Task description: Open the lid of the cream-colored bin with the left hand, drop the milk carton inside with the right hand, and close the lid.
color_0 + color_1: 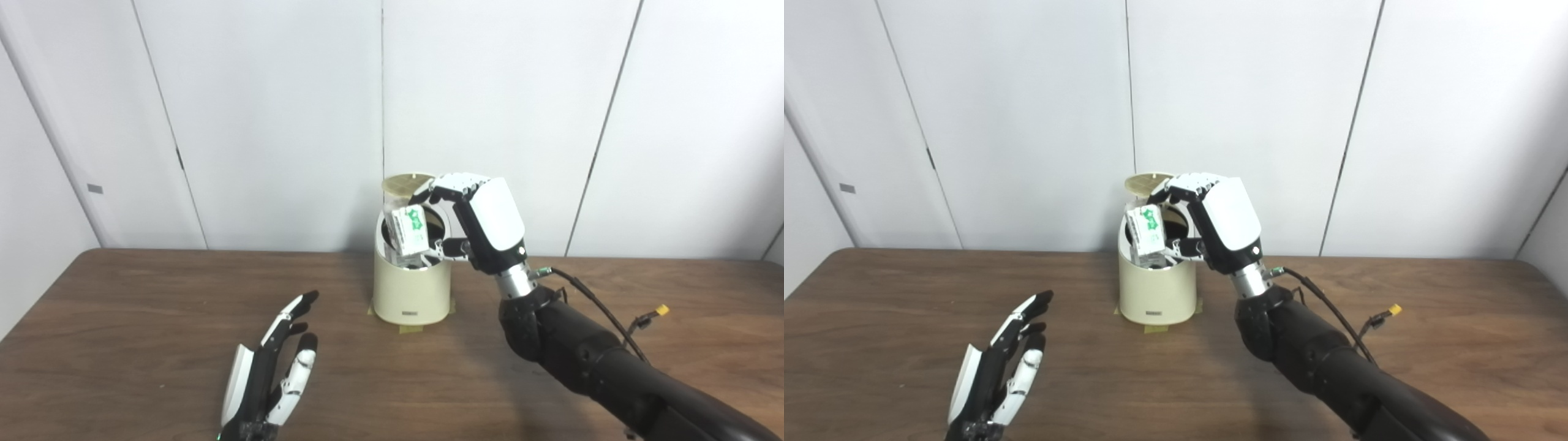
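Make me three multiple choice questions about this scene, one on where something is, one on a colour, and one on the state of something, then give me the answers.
1. Where is the milk carton?
A. Flat on the table
B. At the mouth of the bin, in the right hand
C. In the left hand

2. What colour is the print on the carton?
A. Green
B. Red
C. Blue

3. How does the lid of the bin stand?
A. Shut
B. Lying on the table
C. Raised open behind the mouth

Answers: 1 B, the right hand grips it over the opening. 2 A, green marks show on its white face. 3 C, the lid stands up while the left hand hovers open, apart from the bin.
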`<action>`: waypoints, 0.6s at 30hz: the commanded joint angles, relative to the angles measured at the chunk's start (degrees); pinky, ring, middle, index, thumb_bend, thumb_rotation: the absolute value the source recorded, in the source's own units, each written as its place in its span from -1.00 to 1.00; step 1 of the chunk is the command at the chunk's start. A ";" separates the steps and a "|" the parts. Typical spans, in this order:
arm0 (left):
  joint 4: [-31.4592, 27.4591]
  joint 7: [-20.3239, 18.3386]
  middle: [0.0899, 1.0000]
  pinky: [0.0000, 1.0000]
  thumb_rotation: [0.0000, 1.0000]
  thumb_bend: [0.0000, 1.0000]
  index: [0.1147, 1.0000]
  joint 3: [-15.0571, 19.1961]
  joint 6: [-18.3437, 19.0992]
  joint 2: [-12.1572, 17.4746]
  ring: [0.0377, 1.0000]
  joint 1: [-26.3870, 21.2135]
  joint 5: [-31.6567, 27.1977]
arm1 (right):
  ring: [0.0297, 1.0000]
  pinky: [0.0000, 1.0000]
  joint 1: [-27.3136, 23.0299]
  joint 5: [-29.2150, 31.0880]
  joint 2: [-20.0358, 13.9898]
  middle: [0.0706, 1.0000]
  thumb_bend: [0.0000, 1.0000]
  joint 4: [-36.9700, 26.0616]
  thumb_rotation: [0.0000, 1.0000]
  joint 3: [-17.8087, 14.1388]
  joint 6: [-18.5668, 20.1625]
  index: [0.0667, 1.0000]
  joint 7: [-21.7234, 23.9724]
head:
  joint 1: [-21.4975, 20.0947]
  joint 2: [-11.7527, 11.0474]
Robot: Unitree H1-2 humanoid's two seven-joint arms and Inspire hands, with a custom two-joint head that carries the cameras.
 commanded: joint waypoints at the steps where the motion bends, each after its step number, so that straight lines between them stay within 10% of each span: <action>1: 3.34 0.68 0.76 0.61 0.76 -0.31 0.72 -0.61 -1.62 -0.12 0.75 1.64 0.43 | -0.12 -0.23 -2.98 1.42 -1.10 -0.05 0.04 -2.16 -1.00 -1.72 -0.93 -0.16 -0.23 | 0.03 0.09; 18: 3.35 0.75 0.76 0.61 0.76 -0.29 0.72 -0.65 -1.61 0.22 0.75 1.67 0.40 | -0.11 -0.21 -1.27 0.62 -1.34 -0.06 0.04 -1.81 -1.00 -3.71 -0.93 -0.17 2.41 | -0.04 0.31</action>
